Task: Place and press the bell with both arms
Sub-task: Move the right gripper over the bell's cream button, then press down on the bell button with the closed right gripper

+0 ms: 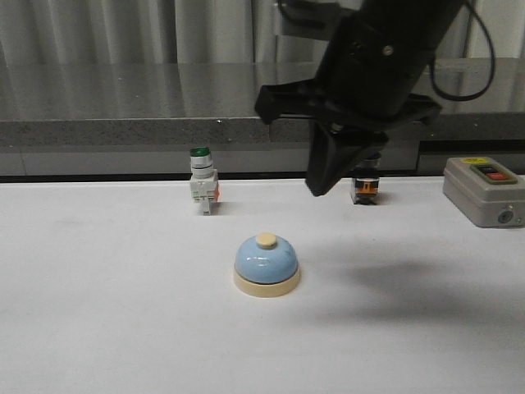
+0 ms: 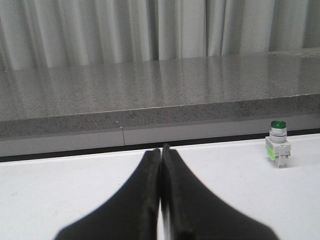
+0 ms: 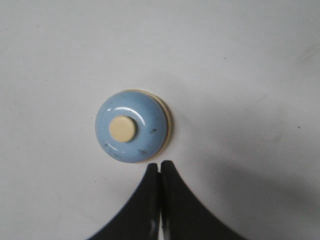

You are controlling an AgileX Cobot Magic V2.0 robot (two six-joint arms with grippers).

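Note:
The light-blue dome bell (image 1: 267, 264) with its cream base and cream button stands upright on the white table, near the middle. My right gripper (image 1: 318, 189) hangs in the air above and to the right of it, pointing down, jaws shut and empty. Seen from the right wrist, the bell (image 3: 132, 127) lies just beyond the shut right gripper (image 3: 160, 164), with no contact. My left gripper (image 2: 161, 149) is shut on nothing, high over the table; the front view does not show it.
A green-capped white push-button switch (image 1: 203, 182) stands behind the bell to the left, also visible as the switch (image 2: 278, 143) from the left wrist. A small dark box (image 1: 365, 189) sits behind the right gripper. A grey box with a red button (image 1: 486, 190) is at the far right. A grey stone ledge (image 1: 123, 131) runs along the back.

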